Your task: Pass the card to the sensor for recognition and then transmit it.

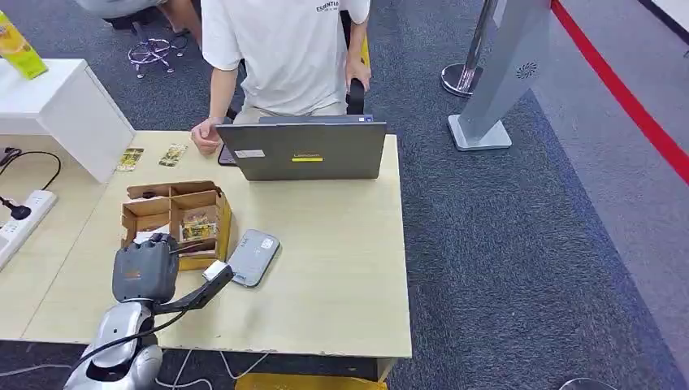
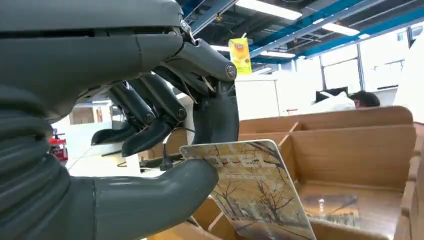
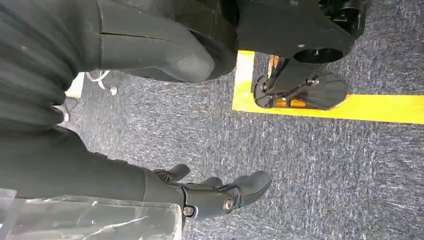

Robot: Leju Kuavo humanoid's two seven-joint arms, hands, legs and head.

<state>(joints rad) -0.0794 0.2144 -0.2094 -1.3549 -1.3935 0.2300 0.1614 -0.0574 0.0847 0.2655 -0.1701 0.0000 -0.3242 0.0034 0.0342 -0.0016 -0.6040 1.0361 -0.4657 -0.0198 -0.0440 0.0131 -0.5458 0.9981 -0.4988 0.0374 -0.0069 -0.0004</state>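
The robot's left hand (image 2: 165, 145) pinches a glossy card printed with bare autumn trees (image 2: 252, 192) between its thick grey thumb and a dark finger, the other fingers curled loosely above. The card is lifted at the edge of the brown cardboard divider box (image 1: 162, 213), beside the hand on the pale wooden table (image 1: 341, 268). A flat grey rounded sensor pad (image 1: 253, 257) lies just beside the box, close to the hand.

So the pick looks done. What remains, I'd judge, is carrying the card over to the pad, holding it there to be read, then handing it on, probably to the person in the white T-shirt (image 1: 284, 49) seated behind the grey laptop (image 1: 302, 150).

The right hand (image 3: 220, 192) hangs down over the blue carpet, fingers loosely apart, holding nothing.

More cards sit in the box compartments, and two lie near the person's hand. A white power strip (image 1: 20, 219) lies off to the left. Nothing stands between card and pad.
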